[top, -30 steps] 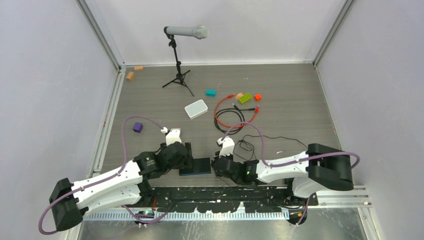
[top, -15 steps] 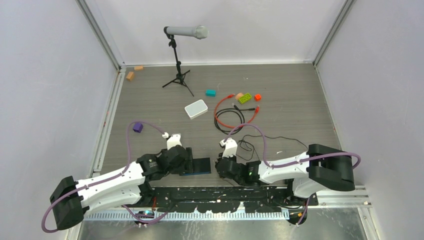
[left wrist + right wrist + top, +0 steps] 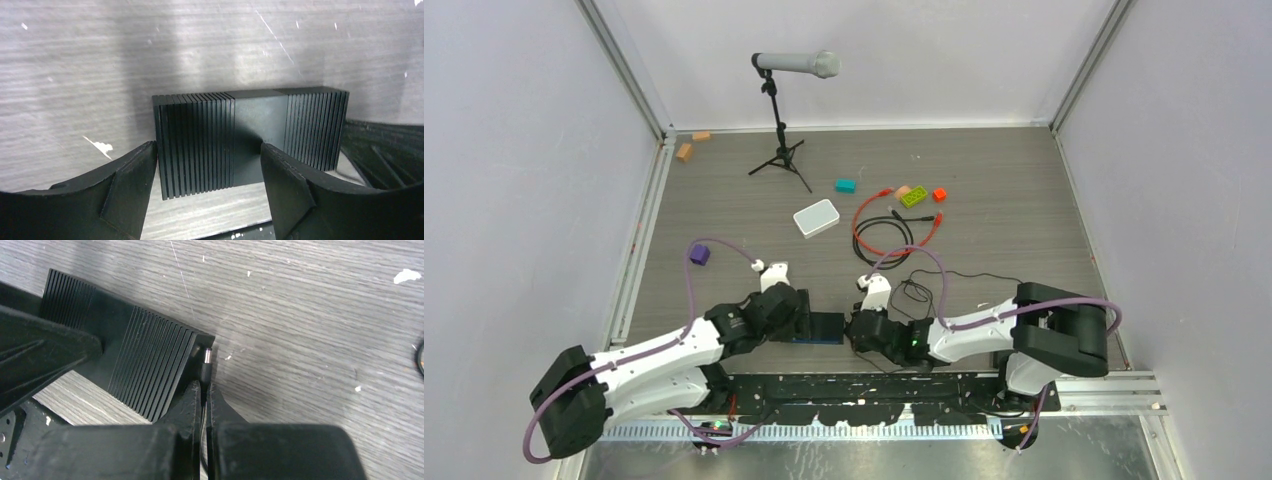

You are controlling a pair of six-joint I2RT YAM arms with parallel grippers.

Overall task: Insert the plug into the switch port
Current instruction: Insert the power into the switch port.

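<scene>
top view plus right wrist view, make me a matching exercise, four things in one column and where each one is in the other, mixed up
Things:
1. microphone
2. white box
3. purple block
4. plug

Places:
a. pinched in the right fingers, at the corner of the black box
b. left part of the table
c. far end, on a stand
d. middle of the table

Pairs: 1-c, 2-d, 3-b, 4-a

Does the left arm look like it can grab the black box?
Probably yes: the left gripper is open right at the black box, with nothing between them. The right gripper holds the plug at its other end.
</scene>
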